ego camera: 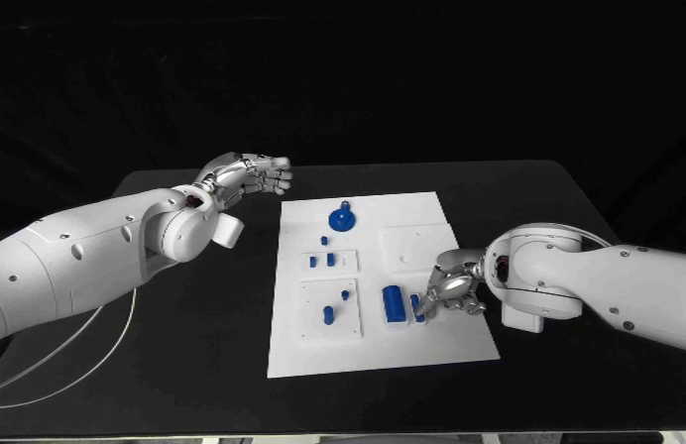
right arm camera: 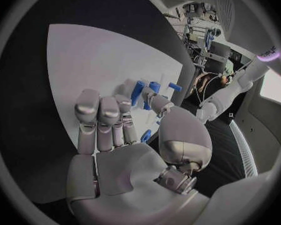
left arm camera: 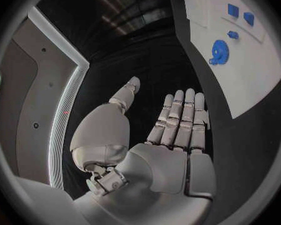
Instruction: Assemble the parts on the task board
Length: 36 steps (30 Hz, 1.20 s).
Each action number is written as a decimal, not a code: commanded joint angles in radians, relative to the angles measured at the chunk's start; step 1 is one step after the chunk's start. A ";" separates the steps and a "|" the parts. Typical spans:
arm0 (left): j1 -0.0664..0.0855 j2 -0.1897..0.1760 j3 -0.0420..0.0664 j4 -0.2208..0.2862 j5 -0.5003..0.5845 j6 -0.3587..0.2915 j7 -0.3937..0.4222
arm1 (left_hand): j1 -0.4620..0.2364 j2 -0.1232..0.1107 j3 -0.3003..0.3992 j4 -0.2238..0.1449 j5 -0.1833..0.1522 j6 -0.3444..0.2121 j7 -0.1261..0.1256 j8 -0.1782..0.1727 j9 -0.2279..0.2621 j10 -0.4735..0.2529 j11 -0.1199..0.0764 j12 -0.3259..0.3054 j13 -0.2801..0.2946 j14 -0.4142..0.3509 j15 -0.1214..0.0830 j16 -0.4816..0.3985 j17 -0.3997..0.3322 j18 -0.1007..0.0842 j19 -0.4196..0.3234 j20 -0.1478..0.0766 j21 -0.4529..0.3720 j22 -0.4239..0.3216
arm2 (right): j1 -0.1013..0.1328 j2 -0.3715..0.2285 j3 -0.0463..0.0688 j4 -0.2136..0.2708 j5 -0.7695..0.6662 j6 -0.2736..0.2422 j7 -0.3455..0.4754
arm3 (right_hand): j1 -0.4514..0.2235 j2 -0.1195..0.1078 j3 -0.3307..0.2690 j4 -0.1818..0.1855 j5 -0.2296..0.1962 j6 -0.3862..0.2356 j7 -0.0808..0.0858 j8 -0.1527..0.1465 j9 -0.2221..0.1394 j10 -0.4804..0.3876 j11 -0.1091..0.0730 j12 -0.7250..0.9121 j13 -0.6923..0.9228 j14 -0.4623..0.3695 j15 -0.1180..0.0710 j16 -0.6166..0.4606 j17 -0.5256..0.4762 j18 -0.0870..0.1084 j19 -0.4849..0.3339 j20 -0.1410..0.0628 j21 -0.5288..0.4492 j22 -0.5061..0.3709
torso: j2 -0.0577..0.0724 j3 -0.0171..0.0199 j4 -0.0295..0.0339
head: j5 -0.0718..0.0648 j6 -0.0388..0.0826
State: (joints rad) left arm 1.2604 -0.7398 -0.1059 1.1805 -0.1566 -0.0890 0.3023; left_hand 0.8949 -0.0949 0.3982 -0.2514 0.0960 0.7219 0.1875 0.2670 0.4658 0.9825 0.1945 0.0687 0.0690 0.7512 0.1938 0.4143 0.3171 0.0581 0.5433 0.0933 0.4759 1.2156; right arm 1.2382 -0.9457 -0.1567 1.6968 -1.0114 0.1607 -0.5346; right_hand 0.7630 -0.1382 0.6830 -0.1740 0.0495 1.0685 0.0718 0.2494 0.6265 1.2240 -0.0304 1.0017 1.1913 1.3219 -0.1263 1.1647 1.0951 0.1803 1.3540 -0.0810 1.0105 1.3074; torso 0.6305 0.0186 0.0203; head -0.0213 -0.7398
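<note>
On the flat white plastic task board (ego camera: 429,350), blue gear (ego camera: 343,215) seated at twelve o'clock; several blue parts, we judge, remain. Our right hand (ego camera: 450,287) reaches for a small blue peg (right arm camera: 138,91); left hand (ego camera: 251,176) hovers, fingers extended, empty.

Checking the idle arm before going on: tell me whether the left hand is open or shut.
Open. The left hand holds nothing; in its wrist view the fingers lie straight, thumb apart. It is above the black table, beside the task board.
</note>
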 commanded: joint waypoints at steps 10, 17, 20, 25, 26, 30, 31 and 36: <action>0.000 0.000 0.001 0.002 0.005 0.013 0.005 | -0.007 0.001 0.001 0.006 -0.003 -0.003 0.025 0.006 0.001 0.008 0.001 0.000 0.001 0.008 0.000 -0.001 0.001 0.019 0.004 -0.001 -0.006 0.002 | -0.001 0.004 0.000 -0.001 -0.014 0.057 0.016 | 0.054 -0.006 -0.005 -0.054 0.001 0.000 0.007 0.006 0.001 0.001 -0.002 -0.002 0.001 0.002 -0.007 0.004 -0.003 0.081 -0.001 -0.009 0.005 0.004 | 0.000 0.0002 0.0004 | -0.001 -0.001; 0.000 0.000 0.001 0.001 0.005 0.013 0.005 | -0.007 0.001 0.001 0.005 -0.003 -0.003 0.025 0.006 0.001 0.008 0.001 0.000 0.001 0.008 0.000 -0.001 0.001 0.019 0.004 -0.001 -0.006 0.002 | -0.001 0.012 0.000 -0.010 -0.015 0.040 0.015 | 0.056 -0.004 -0.008 -0.057 0.001 0.001 0.007 0.005 0.001 0.002 -0.002 -0.002 0.001 0.002 -0.006 0.004 -0.004 0.081 -0.001 -0.008 0.005 0.004 | 0.001 0.0003 0.0004 | 0.000 -0.001; 0.000 0.001 0.001 0.002 0.005 0.014 0.005 | -0.007 0.001 0.001 0.005 -0.003 -0.003 0.025 0.006 0.001 0.008 0.001 0.000 0.001 0.008 0.000 -0.001 0.001 0.019 0.004 -0.001 -0.006 0.002 | -0.001 0.016 0.000 -0.015 -0.015 0.029 0.015 | 0.053 0.012 -0.009 -0.052 0.001 0.002 0.007 0.006 0.000 0.003 -0.002 -0.003 0.000 0.003 -0.006 0.004 -0.004 0.081 -0.001 -0.006 0.004 0.003 | 0.001 0.0004 0.0001 | 0.001 0.000; 0.000 0.000 0.001 0.002 0.005 0.014 0.004 | -0.008 0.001 0.001 0.006 -0.003 -0.003 0.025 0.007 0.001 0.009 0.001 0.000 0.001 0.008 0.000 -0.001 0.001 0.019 0.004 0.000 -0.006 0.002 | -0.001 0.014 0.000 -0.015 -0.016 0.021 0.020 | 0.040 0.014 -0.016 -0.044 0.000 0.003 0.007 0.006 0.000 0.004 -0.002 -0.003 0.000 0.003 -0.006 0.005 -0.004 0.081 0.000 -0.004 0.004 0.002 | 0.000 -0.0001 0.0004 | 0.001 0.000; 0.000 0.000 0.001 0.002 0.005 0.013 0.004 | -0.009 0.002 0.001 0.007 -0.003 -0.003 0.025 0.007 0.001 0.009 0.001 0.000 0.001 0.008 0.000 -0.001 0.001 0.019 0.004 0.000 -0.006 0.003 | -0.001 0.014 0.000 -0.016 -0.016 0.017 0.022 | 0.033 0.010 -0.020 -0.039 0.000 0.003 0.007 0.005 0.000 0.004 -0.002 -0.003 0.000 0.003 -0.006 0.005 -0.004 0.081 0.000 -0.003 0.004 0.002 | 0.000 -0.0001 0.0004 | 0.001 0.000; 0.000 0.001 0.001 0.002 0.005 0.014 0.004 | -0.010 0.002 0.001 0.008 -0.003 -0.003 0.025 0.007 0.001 0.009 0.001 0.000 0.001 0.008 0.000 -0.001 0.002 0.019 0.004 0.000 -0.007 0.003 | -0.001 0.016 0.000 -0.016 -0.016 0.010 0.027 | 0.008 0.008 -0.025 -0.013 -0.001 0.003 0.007 0.005 0.000 0.004 -0.002 -0.004 0.000 0.003 -0.006 0.005 -0.004 0.081 0.001 -0.003 0.002 0.000 | 0.000 0.0001 0.0003 | 0.001 0.000; 0.000 0.001 0.001 0.002 0.005 0.015 0.004 | -0.010 0.003 0.001 0.008 -0.003 -0.003 0.025 0.007 0.001 0.009 0.001 0.000 0.001 0.008 0.000 -0.001 0.002 0.019 0.004 0.000 -0.007 0.003 | -0.001 0.016 0.000 -0.014 -0.014 0.010 0.028 | 0.005 0.006 -0.026 -0.009 -0.001 0.003 0.006 0.005 -0.001 0.004 -0.002 -0.004 0.000 0.002 -0.007 0.005 -0.004 0.081 0.001 -0.003 0.002 0.000 | 0.000 0.0001 0.0003 | 0.001 0.000; 0.000 0.000 0.001 0.001 0.005 0.014 0.003 | -0.011 0.003 0.001 0.009 -0.003 -0.003 0.025 0.007 0.001 0.009 0.001 0.000 0.001 0.008 0.000 -0.001 0.002 0.019 0.005 0.000 -0.007 0.003 | -0.001 0.015 0.000 -0.013 -0.007 0.009 0.031 | -0.017 0.013 -0.033 0.016 -0.001 0.005 0.005 0.005 0.000 0.004 -0.003 -0.004 0.001 0.002 -0.008 0.005 -0.004 0.081 0.001 -0.004 0.002 0.000 | 0.000 0.0000 0.0000 | 0.001 0.002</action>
State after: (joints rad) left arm 1.2604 -0.7402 -0.1059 1.1805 -0.1566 -0.0879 0.2996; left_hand 0.8912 -0.0912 0.4010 -0.2487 0.0960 0.7219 0.1875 0.2670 0.4658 0.9825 0.1945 0.0687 0.0690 0.7512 0.1938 0.4143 0.3177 0.0621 0.5433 0.0933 0.4759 1.2174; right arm 1.2379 -0.9299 -0.1567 1.6828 -1.0160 0.1734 -0.5170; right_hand 0.7564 -0.1229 0.6497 -0.1629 0.0495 1.0719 0.0729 0.2516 0.6250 1.2239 -0.0304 1.0017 1.1909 1.3234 -0.1243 1.1647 1.0920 0.1804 1.3522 -0.0858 1.0105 1.3073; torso 0.6308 0.0188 0.0206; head -0.0205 -0.7387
